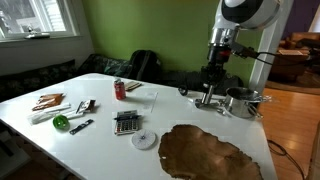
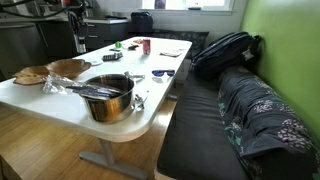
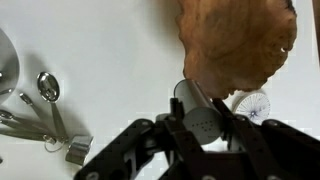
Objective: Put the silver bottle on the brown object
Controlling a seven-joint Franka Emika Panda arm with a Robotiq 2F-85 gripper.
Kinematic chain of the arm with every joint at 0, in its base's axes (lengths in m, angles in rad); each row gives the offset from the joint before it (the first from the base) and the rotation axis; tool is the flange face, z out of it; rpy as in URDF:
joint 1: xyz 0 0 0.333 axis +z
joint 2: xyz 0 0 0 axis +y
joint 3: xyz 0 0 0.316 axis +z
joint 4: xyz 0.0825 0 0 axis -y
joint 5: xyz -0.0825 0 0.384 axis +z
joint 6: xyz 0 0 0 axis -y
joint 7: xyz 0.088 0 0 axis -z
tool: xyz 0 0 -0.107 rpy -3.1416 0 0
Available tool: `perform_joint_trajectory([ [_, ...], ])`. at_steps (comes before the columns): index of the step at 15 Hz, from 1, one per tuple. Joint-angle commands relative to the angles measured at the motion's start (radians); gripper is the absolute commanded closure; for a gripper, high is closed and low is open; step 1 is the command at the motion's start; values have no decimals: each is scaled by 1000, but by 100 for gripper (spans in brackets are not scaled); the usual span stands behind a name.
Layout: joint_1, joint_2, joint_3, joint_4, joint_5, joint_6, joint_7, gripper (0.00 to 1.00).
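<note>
My hand (image 3: 208, 120) is clamped on the silver bottle (image 3: 192, 96), low in the centre of the wrist frame. The bottle's long axis points up-frame at the brown object, which lies on the white worktop (image 3: 100, 50) just beyond it, upper right.

In your wrist view: silver bottle (image 3: 200, 112) just beside brown object (image 3: 240, 40), spoons (image 3: 47, 95) to its left on the table (image 3: 110, 50).
</note>
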Motion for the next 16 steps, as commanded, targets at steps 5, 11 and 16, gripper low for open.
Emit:
perform_joint_trajectory([
  [5, 25, 1, 3, -14, -75, 19, 49, 89],
  [11, 128, -8, 93, -37, -191, 44, 198, 89],
  [16, 157, 3, 115, -29, -216, 23, 226, 64],
])
